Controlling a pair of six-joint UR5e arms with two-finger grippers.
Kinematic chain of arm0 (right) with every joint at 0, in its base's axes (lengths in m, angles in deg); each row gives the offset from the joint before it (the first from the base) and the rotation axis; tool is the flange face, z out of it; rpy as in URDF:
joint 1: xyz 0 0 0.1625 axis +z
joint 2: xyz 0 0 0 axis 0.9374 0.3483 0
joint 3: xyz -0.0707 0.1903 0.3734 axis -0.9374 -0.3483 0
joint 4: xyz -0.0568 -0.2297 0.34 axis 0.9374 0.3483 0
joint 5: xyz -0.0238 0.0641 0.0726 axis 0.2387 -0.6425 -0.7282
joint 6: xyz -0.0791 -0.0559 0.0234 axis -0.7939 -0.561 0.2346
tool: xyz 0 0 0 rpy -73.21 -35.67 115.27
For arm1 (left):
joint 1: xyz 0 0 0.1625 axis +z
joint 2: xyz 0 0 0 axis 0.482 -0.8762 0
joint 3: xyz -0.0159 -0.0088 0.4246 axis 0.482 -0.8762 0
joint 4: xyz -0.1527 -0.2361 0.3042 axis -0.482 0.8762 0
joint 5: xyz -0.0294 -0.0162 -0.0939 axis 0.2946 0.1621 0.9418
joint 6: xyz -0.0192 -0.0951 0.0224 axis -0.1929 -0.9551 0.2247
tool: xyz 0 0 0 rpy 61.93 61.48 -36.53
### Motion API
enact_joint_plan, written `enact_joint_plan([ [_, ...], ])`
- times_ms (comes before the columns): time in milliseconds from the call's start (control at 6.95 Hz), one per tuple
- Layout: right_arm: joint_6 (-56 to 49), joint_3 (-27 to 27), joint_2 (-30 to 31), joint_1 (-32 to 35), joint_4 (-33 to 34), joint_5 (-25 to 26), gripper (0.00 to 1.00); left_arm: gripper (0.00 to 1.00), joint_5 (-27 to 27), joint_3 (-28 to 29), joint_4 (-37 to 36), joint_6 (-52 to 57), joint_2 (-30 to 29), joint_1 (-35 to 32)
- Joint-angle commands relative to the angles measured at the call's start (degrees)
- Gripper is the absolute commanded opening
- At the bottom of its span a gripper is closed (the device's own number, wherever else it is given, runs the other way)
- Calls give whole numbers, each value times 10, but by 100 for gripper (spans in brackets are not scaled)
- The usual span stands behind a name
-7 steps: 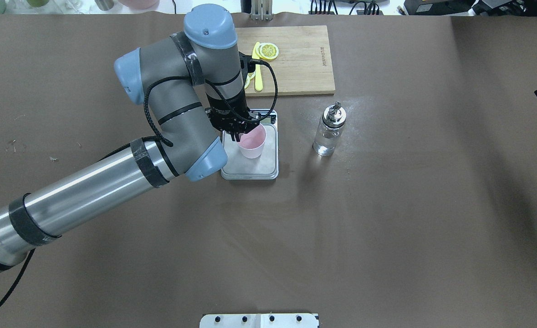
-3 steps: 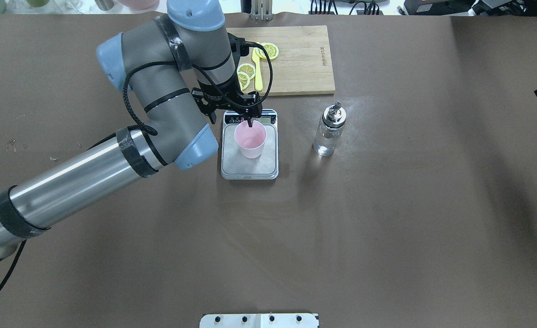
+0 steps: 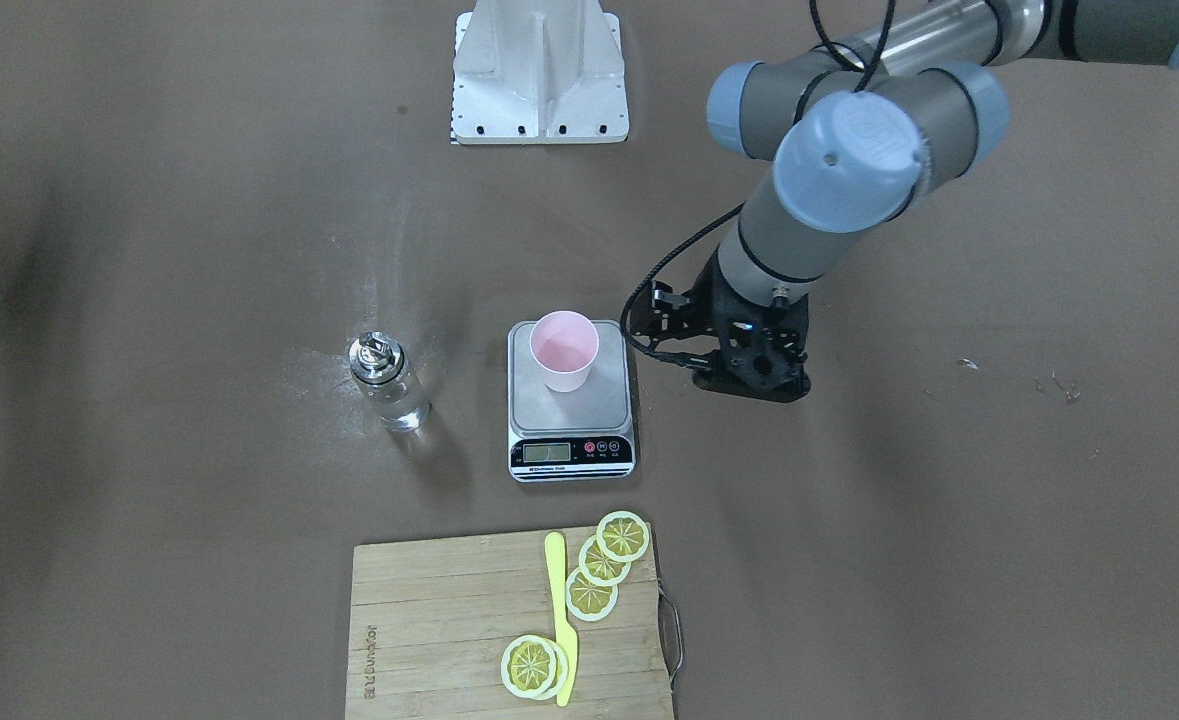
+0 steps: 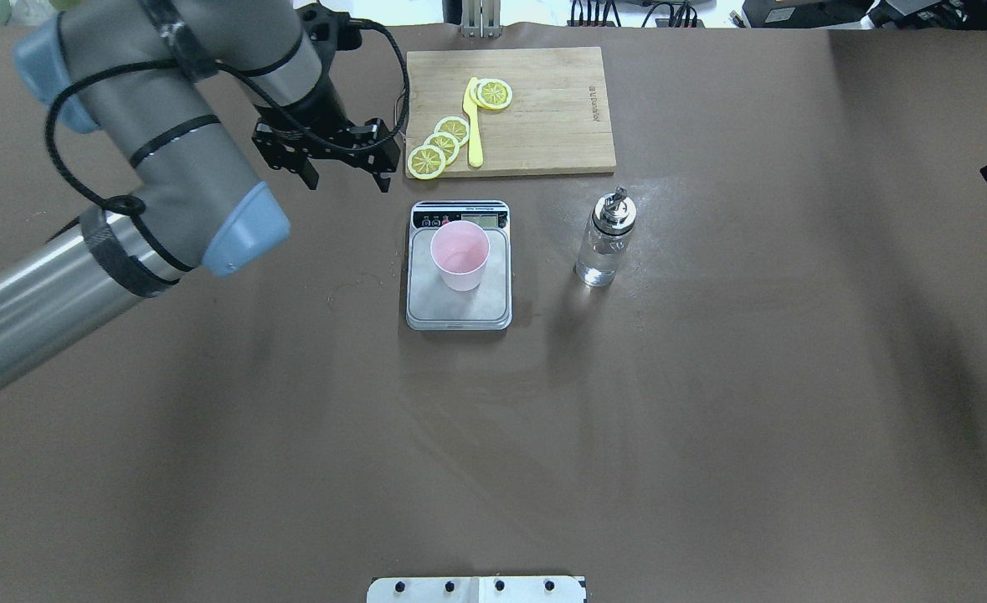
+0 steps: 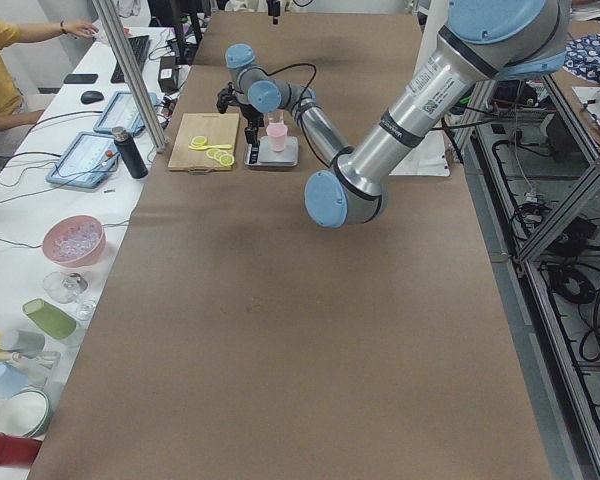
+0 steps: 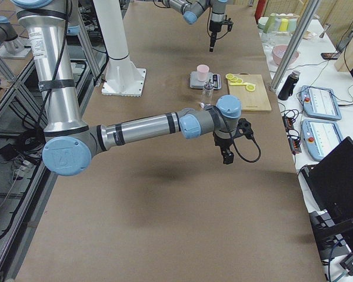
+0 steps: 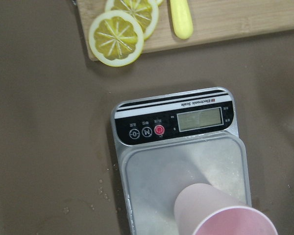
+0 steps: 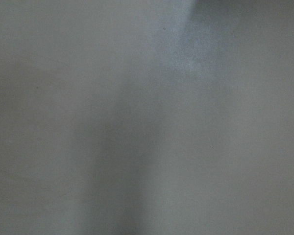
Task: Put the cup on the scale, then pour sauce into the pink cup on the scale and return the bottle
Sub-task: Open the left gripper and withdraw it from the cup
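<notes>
The pale pink cup (image 4: pixel 460 255) (image 3: pixel 564 348) stands upright on the steel plate of the scale (image 4: pixel 493 306) (image 3: pixel 574 412), toward the robot's side of the plate. In the left wrist view the cup (image 7: pixel 225 218) shows at the bottom edge below the scale's display (image 7: pixel 200 119). My left gripper (image 4: pixel 346 177) hangs open and empty, left of the scale and beyond it. The clear bottle (image 4: pixel 604 239) (image 3: pixel 389 385) with its metal cap stands right of the scale, sauce low inside. My right gripper (image 6: pixel 226 154) hovers far right; it is open.
A wooden cutting board (image 4: pixel 552 126) with lemon slices (image 4: pixel 441 149) and a yellow knife (image 4: pixel 474 126) lies behind the scale. The robot's white base plate (image 4: pixel 476 589) is at the near edge. A side bench (image 5: pixel 40 250) holds bowls and cups.
My left gripper let go of the cup's rim, opened and drew away left and toward the table's back. The cup stays on the scale. The bottle has not moved.
</notes>
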Motion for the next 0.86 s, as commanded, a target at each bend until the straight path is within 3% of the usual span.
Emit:
enact_joint_plan([
  [0, 11, 26, 44, -23, -57, -1, 100, 97, 5, -58, -2, 77, 84, -65],
  [431, 161, 29, 44, -108, -166, 12, 100, 97, 4, -93, 2, 215, 210, -156],
  [719, 237, 62, 23, -177, -166, 53, 99, 97, 6, -82, 4, 308, 258, -213],
])
